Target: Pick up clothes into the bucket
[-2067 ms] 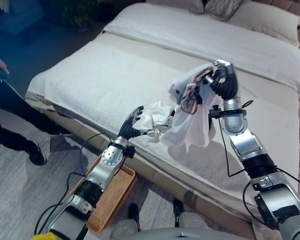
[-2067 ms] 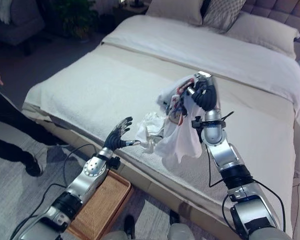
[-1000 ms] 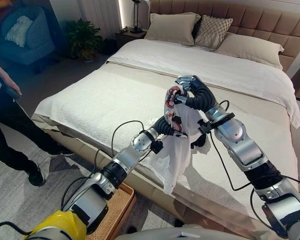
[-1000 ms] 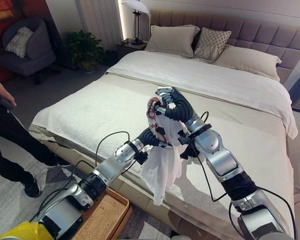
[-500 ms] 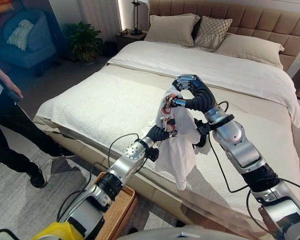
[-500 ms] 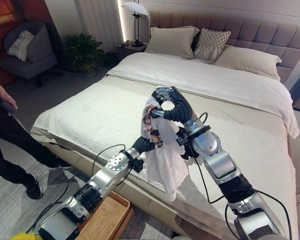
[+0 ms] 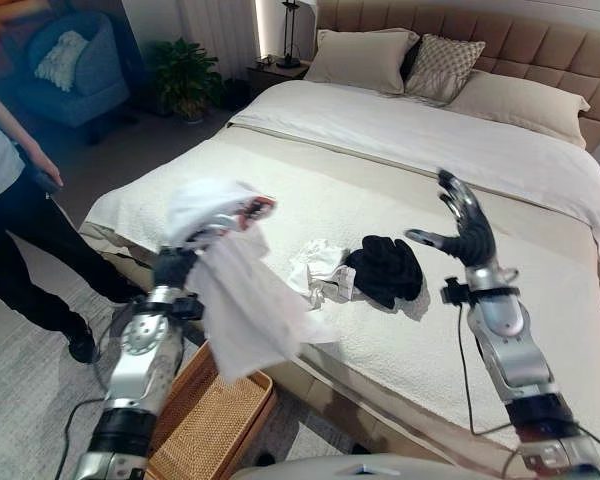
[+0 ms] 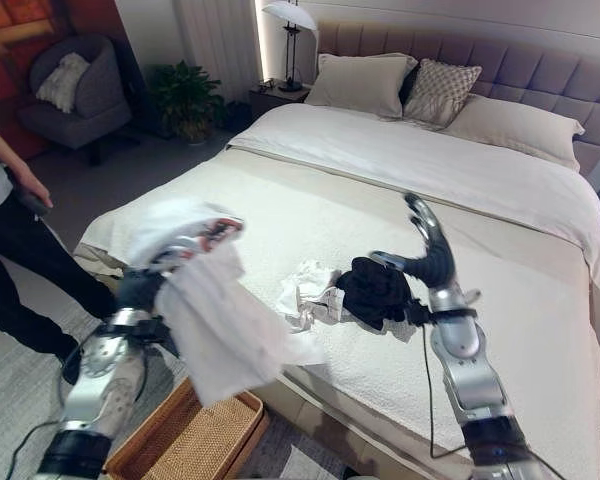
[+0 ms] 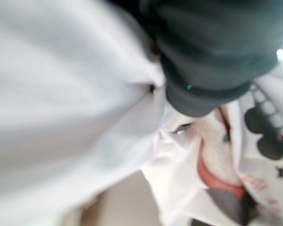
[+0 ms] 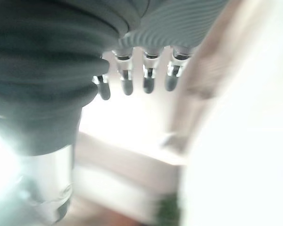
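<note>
The left hand (image 7: 175, 262) is raised beside the bed (image 7: 280, 190), its fingers buried in a white shirt (image 7: 242, 310) with a red-and-black print; the cloth hangs from it in a long fold over the bed's edge, and how the fingers are set under the fabric cannot be told, though the shirt's weight clearly hangs from that hand. The wicker basket (image 7: 215, 425) stands on the floor just below and a little toward the bed, with the shirt's lower hem hanging above its rim. The right hand (image 7: 467, 232) is lifted over the mattress, fingers spread wide and holding nothing. Two more pieces lie on the bed between the arms: a crumpled white cloth (image 7: 318, 270) touching a black garment (image 7: 385, 270). The main risk, as I judge it, is the drop: the shirt trails toward the bed side, so if let go from here part of it may drape over the basket's rim or slide to the floor. A fold could also snag on the fingers and come away with the hand. A person (image 7: 10, 200) stands near on the left, within reach of a wide swing.
</note>
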